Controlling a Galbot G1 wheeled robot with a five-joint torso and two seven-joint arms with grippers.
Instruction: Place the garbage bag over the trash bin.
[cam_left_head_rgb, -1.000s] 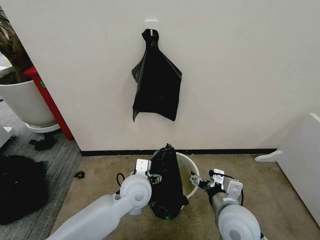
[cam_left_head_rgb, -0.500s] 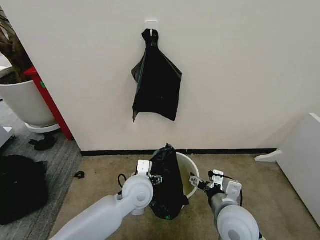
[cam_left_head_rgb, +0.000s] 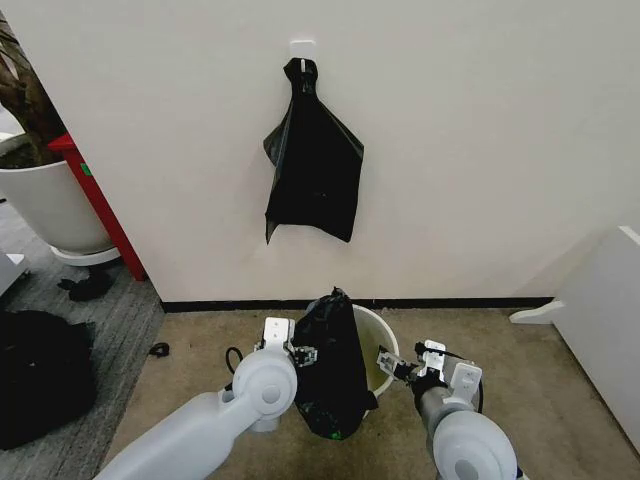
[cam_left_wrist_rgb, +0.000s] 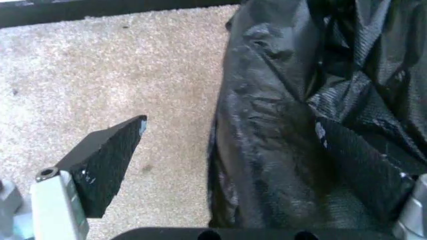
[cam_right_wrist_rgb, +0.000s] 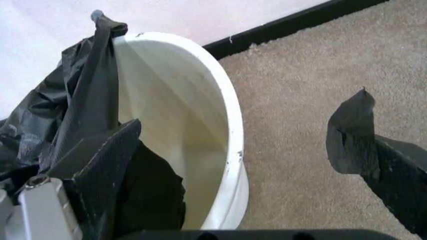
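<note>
The white trash bin (cam_left_head_rgb: 386, 347) stands on the carpet close to the wall. The black garbage bag (cam_left_head_rgb: 333, 368) hangs over the bin's left side, bunched up to a peak above the rim and reaching down to the floor. My left gripper (cam_left_head_rgb: 303, 354) is open against the bag's left flank. One of its fingers (cam_left_wrist_rgb: 107, 160) is over bare carpet and the other lies on the bag (cam_left_wrist_rgb: 280, 125). My right gripper (cam_left_head_rgb: 392, 362) is open astride the bin's right rim (cam_right_wrist_rgb: 230, 125), one finger inside beside the bag (cam_right_wrist_rgb: 80, 100), the other outside over carpet.
A second black bag (cam_left_head_rgb: 313, 170), knotted at its top, hangs from a wall hook above the bin. A large white plant pot (cam_left_head_rgb: 45, 205) and a red panel (cam_left_head_rgb: 100, 205) stand at the left, with a dark heap (cam_left_head_rgb: 40, 375) on the floor. White furniture (cam_left_head_rgb: 605, 320) stands at the right.
My left arm has drifted slightly to the left beside the bag. My right arm has sunk a little. The bag and bin sit as before.
</note>
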